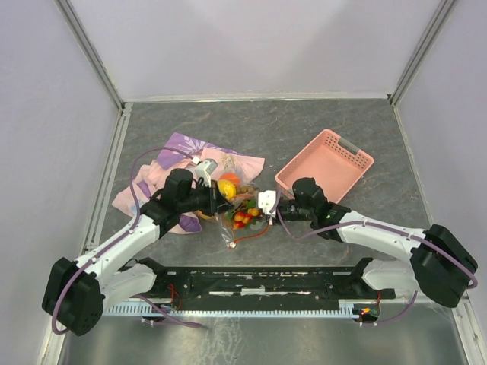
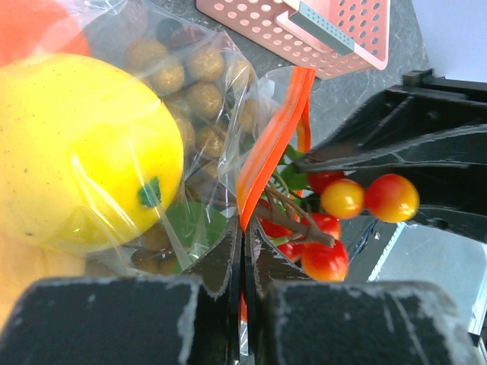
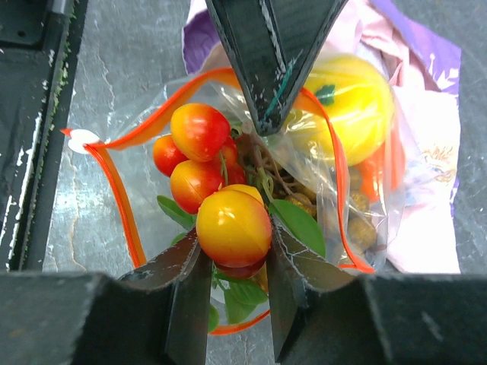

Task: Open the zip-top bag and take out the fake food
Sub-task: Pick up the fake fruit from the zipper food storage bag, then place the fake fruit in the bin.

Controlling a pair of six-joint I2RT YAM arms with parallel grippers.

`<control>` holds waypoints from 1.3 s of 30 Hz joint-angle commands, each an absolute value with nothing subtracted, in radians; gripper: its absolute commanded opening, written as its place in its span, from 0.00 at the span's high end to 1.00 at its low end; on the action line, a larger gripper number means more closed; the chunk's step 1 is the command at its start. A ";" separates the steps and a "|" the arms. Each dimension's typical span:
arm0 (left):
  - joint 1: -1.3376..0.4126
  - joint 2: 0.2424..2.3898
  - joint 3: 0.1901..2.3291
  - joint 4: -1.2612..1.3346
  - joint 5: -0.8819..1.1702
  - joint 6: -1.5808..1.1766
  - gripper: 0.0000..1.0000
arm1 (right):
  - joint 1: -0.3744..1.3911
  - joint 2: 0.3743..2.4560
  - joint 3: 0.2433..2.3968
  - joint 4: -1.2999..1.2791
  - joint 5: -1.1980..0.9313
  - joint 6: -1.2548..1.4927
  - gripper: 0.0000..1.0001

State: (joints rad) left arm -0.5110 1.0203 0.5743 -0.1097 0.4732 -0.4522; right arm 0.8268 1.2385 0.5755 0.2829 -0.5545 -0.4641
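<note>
Pads of the right gripper (image 3: 232, 243) are squeezing a red-and-yellow berry (image 3: 233, 224), the jaws standing partly apart with the berry filling the gap between them. The berry is hanging on a twiggy cluster of red berries (image 3: 194, 156) with green leaves, and that cluster is sitting in the open mouth of the zip-top bag (image 3: 141, 190). Facing it from the other side, the left gripper (image 2: 243, 247) is pinching the bag's orange-red zip strip (image 2: 268, 160), its jaws pressed tight with only the thin strip between them, gripping one lip of the mouth. The rest of the fake food (image 3: 358, 228) is lying deeper inside the clear plastic. A yellow fruit (image 3: 346, 106) with a small green mark is pressing against the film, and a tan-brown grape bunch (image 2: 190, 84) is resting just beside it. From above, the bag is lying on the table (image 1: 319, 122) between the two grippers, its far end overlapping a pink-purple patterned cloth (image 1: 179, 148). A pink perforated basket (image 1: 327, 163) is sitting on the table to the right of the bag, near it.
</note>
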 commanded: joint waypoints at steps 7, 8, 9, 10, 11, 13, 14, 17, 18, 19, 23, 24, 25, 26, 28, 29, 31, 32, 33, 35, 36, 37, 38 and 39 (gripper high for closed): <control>-0.509 1.018 0.594 -0.023 0.406 -0.499 0.97 | 0.792 1.132 0.580 0.331 -0.665 -0.391 0.89; -0.508 1.019 0.594 -0.020 0.405 -0.501 0.97 | 0.790 1.121 0.581 0.327 -0.668 -0.388 0.89; -0.509 1.019 0.593 -0.017 0.404 -0.503 0.97 | 0.785 1.110 0.580 0.323 -0.670 -0.385 0.89; -0.508 1.020 0.591 -0.013 0.404 -0.504 0.97 | 0.783 1.092 0.578 0.322 -0.671 -0.381 0.89; -0.506 1.022 0.590 -0.011 0.404 -0.505 0.97 | 0.777 1.080 0.577 0.320 -0.670 -0.376 0.89; -0.507 1.024 0.589 -0.008 0.407 -0.505 0.97 | 0.771 1.054 0.574 0.321 -0.667 -0.370 0.89; -0.507 1.024 0.588 -0.007 0.408 -0.506 0.97 | 0.767 1.043 0.575 0.321 -0.663 -0.366 0.89; -0.505 1.026 0.588 -0.005 0.411 -0.508 0.97 | 0.755 1.017 0.577 0.323 -0.654 -0.347 0.89; -0.505 1.024 0.588 -0.005 0.413 -0.508 0.97 | 0.751 1.009 0.577 0.326 -0.651 -0.340 0.89; -0.505 1.023 0.588 -0.005 0.414 -0.508 0.97 | 0.747 1.001 0.577 0.332 -0.647 -0.331 0.89; -0.506 1.019 0.587 -0.006 0.414 -0.506 0.97 | 0.725 0.977 0.570 0.360 -0.628 -0.294 0.89; -0.505 1.019 0.586 -0.007 0.415 -0.505 0.97 | 0.719 0.972 0.568 0.369 -0.622 -0.285 0.89; -0.505 1.018 0.586 -0.008 0.416 -0.505 0.97 | 0.710 0.967 0.566 0.379 -0.615 -0.275 0.89; -0.506 1.017 0.585 -0.007 0.417 -0.504 0.97 | 0.706 0.961 0.563 0.388 -0.605 -0.263 0.89; -0.505 1.016 0.585 -0.008 0.418 -0.504 0.97 | 0.690 0.951 0.554 0.411 -0.573 -0.233 0.89; -0.506 1.014 0.585 -0.008 0.419 -0.505 0.97 | 0.685 0.945 0.550 0.420 -0.553 -0.217 0.89; -0.505 1.011 0.584 -0.009 0.420 -0.503 0.97 | 0.669 0.934 0.541 0.439 -0.514 -0.187 0.89; -0.505 1.010 0.584 -0.009 0.421 -0.503 0.97 | 0.662 0.928 0.535 0.447 -0.488 -0.173 0.89; -0.506 1.008 0.584 -0.010 0.422 -0.502 0.97 | 0.655 0.921 0.528 0.458 -0.462 -0.158 0.88; -0.504 1.006 0.582 -0.012 0.423 -0.500 0.97 | 0.640 0.906 0.512 0.481 -0.399 -0.129 0.88; -0.505 1.006 0.582 -0.012 0.423 -0.499 0.97 | 0.634 0.897 0.502 0.495 -0.370 -0.114 0.89; -0.503 1.006 0.582 -0.012 0.424 -0.499 0.97 | 0.625 0.889 0.492 0.510 -0.339 -0.102 0.89; -0.503 1.006 0.582 -0.012 0.427 -0.497 0.97 | 0.618 0.880 0.482 0.522 -0.309 -0.087 0.89; -0.503 1.007 0.581 -0.012 0.428 -0.497 0.97 | 0.612 0.872 0.473 0.531 -0.275 -0.077 0.89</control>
State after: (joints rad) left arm -0.5098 1.0241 0.5743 -0.0639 0.4202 -0.4786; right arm 0.6353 0.9146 0.4988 0.4194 -0.4301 -0.1612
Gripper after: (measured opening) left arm 0.043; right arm 0.372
